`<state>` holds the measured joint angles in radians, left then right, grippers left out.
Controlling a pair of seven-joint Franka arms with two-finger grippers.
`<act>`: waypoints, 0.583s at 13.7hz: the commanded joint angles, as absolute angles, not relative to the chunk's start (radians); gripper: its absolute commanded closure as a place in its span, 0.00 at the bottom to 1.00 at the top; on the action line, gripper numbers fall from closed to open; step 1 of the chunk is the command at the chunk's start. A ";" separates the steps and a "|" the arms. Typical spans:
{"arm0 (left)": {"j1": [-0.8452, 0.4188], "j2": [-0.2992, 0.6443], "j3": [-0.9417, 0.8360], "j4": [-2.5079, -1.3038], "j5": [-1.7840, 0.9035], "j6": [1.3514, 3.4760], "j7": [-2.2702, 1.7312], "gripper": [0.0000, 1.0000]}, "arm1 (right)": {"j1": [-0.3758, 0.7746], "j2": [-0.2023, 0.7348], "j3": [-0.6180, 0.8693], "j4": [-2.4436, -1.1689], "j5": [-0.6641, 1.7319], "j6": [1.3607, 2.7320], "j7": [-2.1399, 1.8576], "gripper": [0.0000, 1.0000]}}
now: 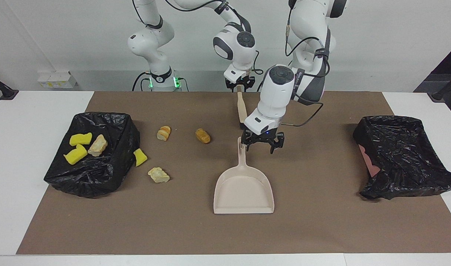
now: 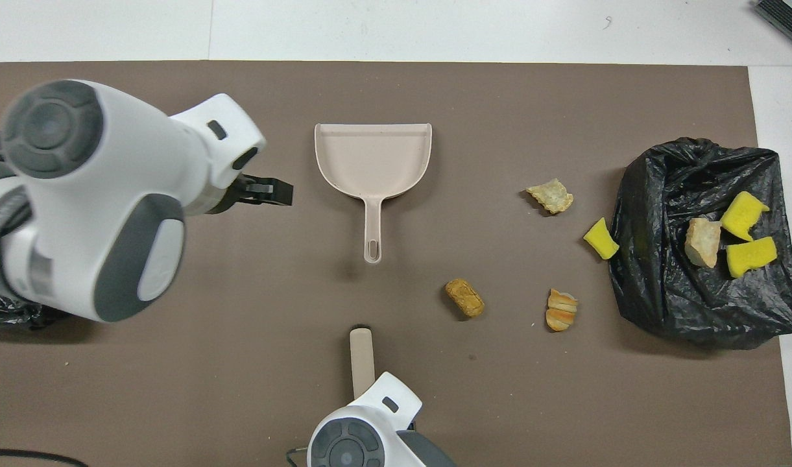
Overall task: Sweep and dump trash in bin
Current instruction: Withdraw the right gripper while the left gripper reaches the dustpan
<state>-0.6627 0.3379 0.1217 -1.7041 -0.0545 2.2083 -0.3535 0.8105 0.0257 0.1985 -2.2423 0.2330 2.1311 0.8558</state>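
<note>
Several trash lumps lie on the brown mat: an orange-brown piece [image 1: 202, 135] [image 2: 464, 297], a striped bread piece [image 1: 164, 133] [image 2: 561, 309], a pale piece [image 1: 158, 174] [image 2: 550, 195] and a yellow sponge chunk [image 1: 140, 157] [image 2: 601, 238]. Three more rest on the black-bagged bin [image 1: 99, 177] [image 2: 681, 305] at the right arm's end. The beige dustpan [image 1: 243, 188] [image 2: 373, 159] lies mid-mat. My left gripper [image 1: 262, 143] [image 2: 266, 192] hangs open just beside the dustpan's handle. My right gripper [image 1: 240, 83] sits at the handle end of the brush [image 1: 241, 109] [image 2: 361, 357].
A second black-bagged bin [image 1: 402, 159] stands at the left arm's end of the mat; the left arm's bulk hides most of it in the overhead view. White table borders the mat on both ends.
</note>
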 commanded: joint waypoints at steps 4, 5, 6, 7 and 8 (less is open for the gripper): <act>-0.702 0.420 0.138 -1.681 -0.072 2.285 -0.373 0.00 | 0.824 0.046 0.196 -2.261 0.267 2.201 0.867 0.40; -0.718 0.435 0.138 -1.678 -0.074 2.321 -0.406 0.00 | 0.819 0.048 0.196 -2.261 0.268 2.204 0.864 0.41; -0.721 0.455 0.138 -1.675 -0.072 2.341 -0.428 0.00 | 0.819 0.051 0.196 -2.261 0.268 2.204 0.862 0.45; -0.739 0.468 0.138 -1.672 -0.072 2.342 -0.437 0.00 | 0.816 0.051 0.196 -2.261 0.268 2.203 0.862 0.50; -0.747 0.468 0.138 -1.680 -0.074 2.341 -0.436 0.00 | 0.810 0.054 0.196 -2.261 0.268 2.203 0.861 0.62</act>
